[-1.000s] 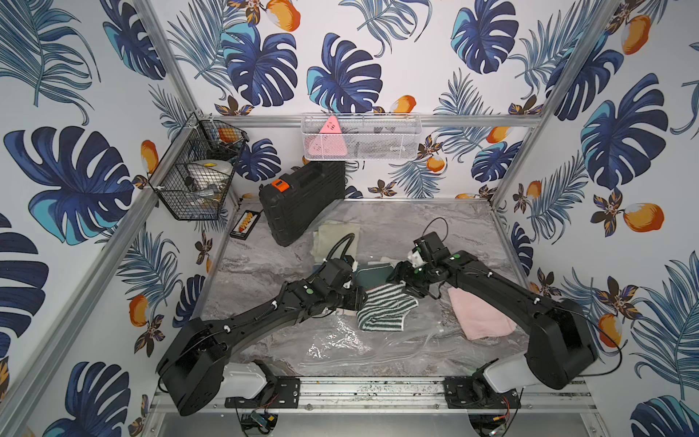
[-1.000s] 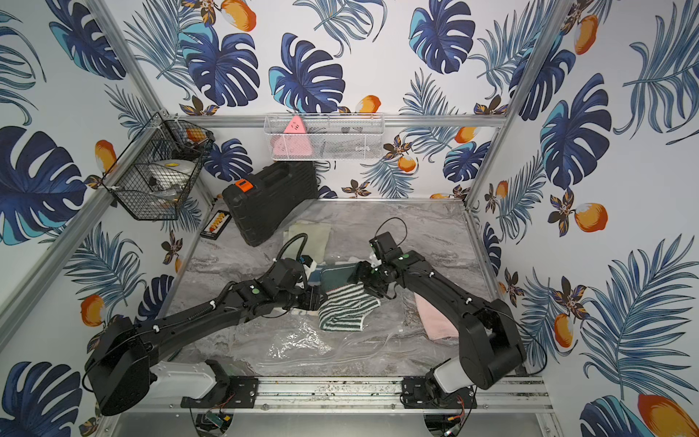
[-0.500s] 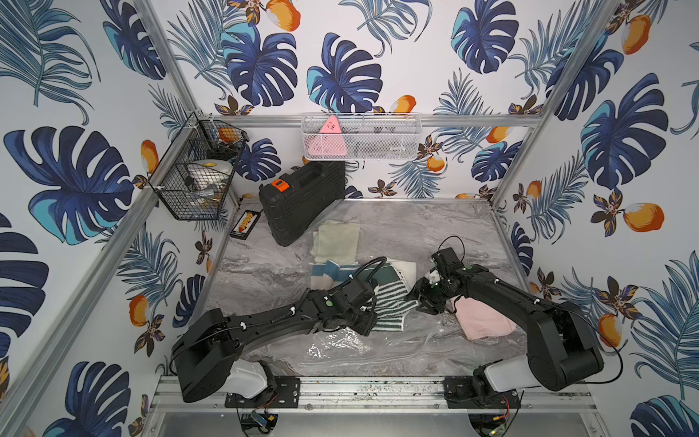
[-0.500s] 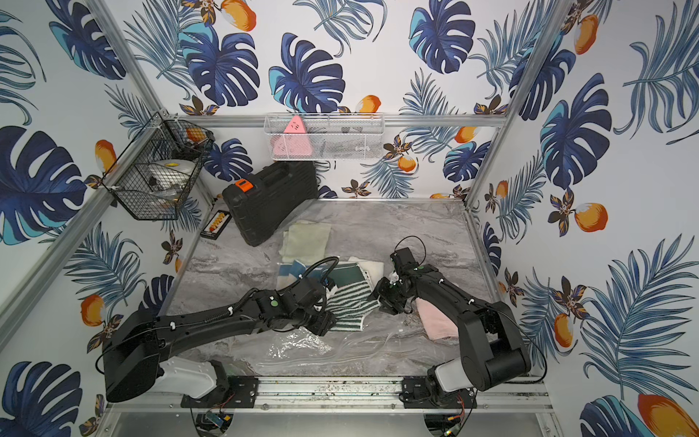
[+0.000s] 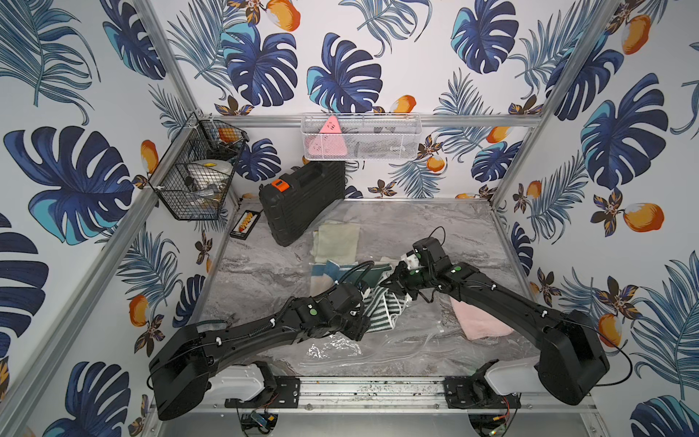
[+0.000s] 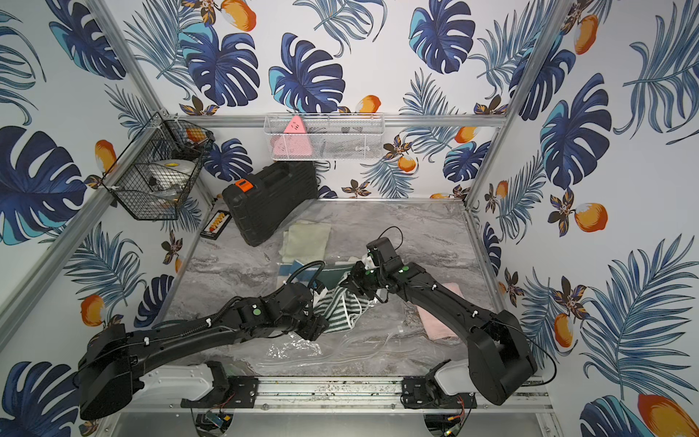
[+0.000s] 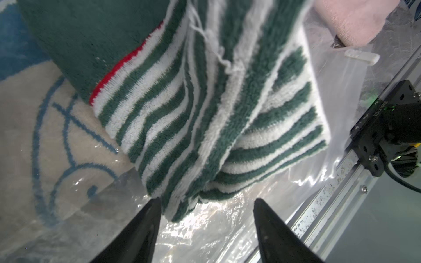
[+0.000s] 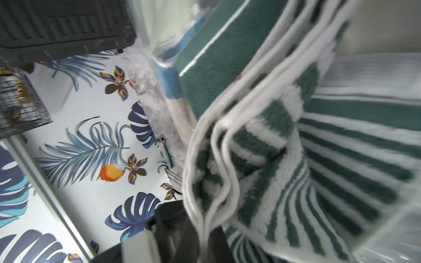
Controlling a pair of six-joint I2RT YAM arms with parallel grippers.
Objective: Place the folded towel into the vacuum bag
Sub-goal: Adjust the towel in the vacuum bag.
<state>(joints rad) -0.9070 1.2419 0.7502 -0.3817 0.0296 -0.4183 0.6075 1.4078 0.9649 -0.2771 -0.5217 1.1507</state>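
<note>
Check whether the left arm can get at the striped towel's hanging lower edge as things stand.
Probably yes. The left gripper is open, its fingers right at the striped towel's lower edge, with nothing between. The right gripper is shut on the towel's upper edge, holding it up.

Your tabletop (image 5: 454,227) is grey marble-patterned. The black case (image 5: 302,206) stands tilted in a back corner, and you can see it in both top views. Just beside the case, against the side wall, lies a small bead tray (image 5: 246,224). Touching the case's front edge is a flat pale green cloth (image 5: 336,242). Nearer the arm bases than the case, the clear vacuum bag (image 5: 333,346) lies crumpled. Well apart from the case, toward the opposite side wall, lies a pink towel (image 5: 480,323).
</note>
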